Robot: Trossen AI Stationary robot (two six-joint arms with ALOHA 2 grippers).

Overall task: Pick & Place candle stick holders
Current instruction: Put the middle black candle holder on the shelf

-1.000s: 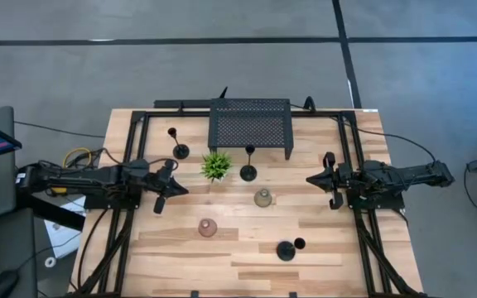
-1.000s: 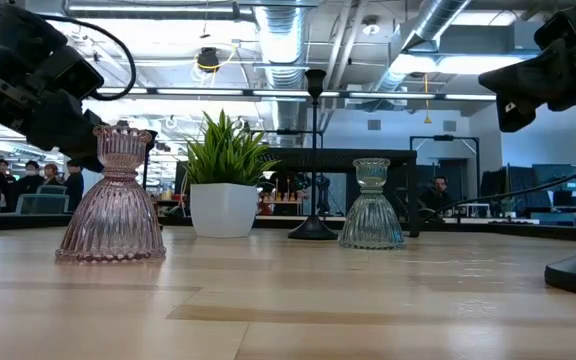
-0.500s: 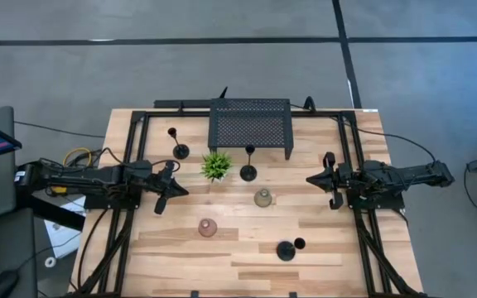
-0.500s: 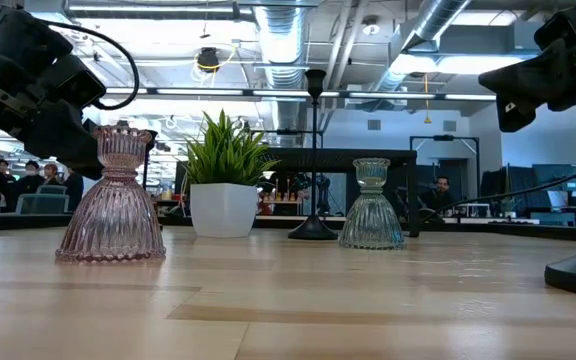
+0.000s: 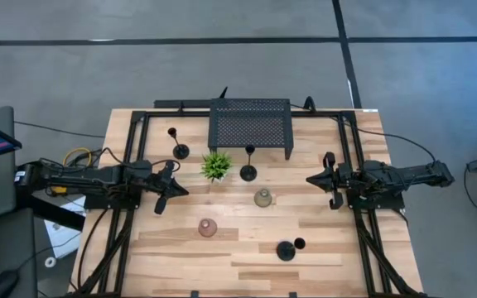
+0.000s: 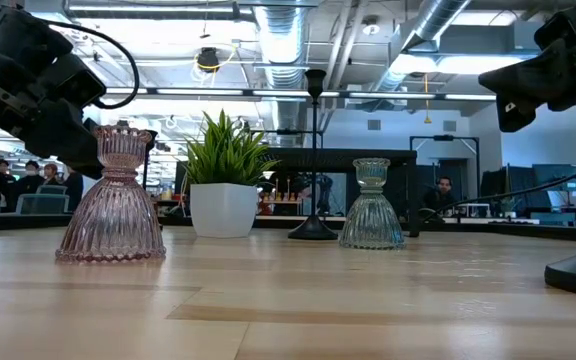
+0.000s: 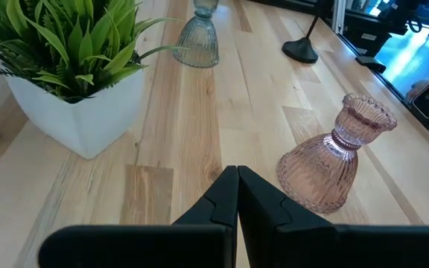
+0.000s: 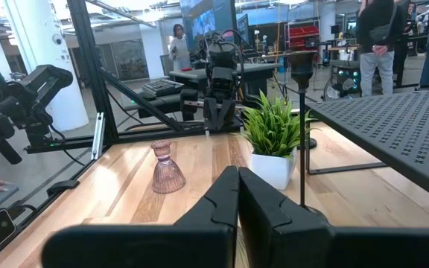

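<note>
Pale wooden plank table [image 5: 330, 240] under two dark robot arms, w/ an open workshop behind. Left gripper [image 5: 160, 203] hovers at table's left edge, fingers pressed together, holding nothing; right gripper [image 5: 331, 199] hovers at right edge, also pressed shut, empty. Pinkish ribbed glass candle holder [image 5: 208, 228] stands upright front-centre; greenish ribbed glass holder [image 5: 262, 198] stands upright just behind it, near a small green potted plant [image 5: 215, 166]. Three slim black metal candlestick holders: two [image 5: 177, 142] [image 5: 248, 161] upright, long axis vertical, near a black mesh rack [image 5: 251, 126]; the third [image 5: 288, 248] sits at the front, also upright. Glass probably fragile, slick, weighty; grip the narrow neck. Metal ones look light, stiff, bottom-heavy; pinch the stem.
</note>
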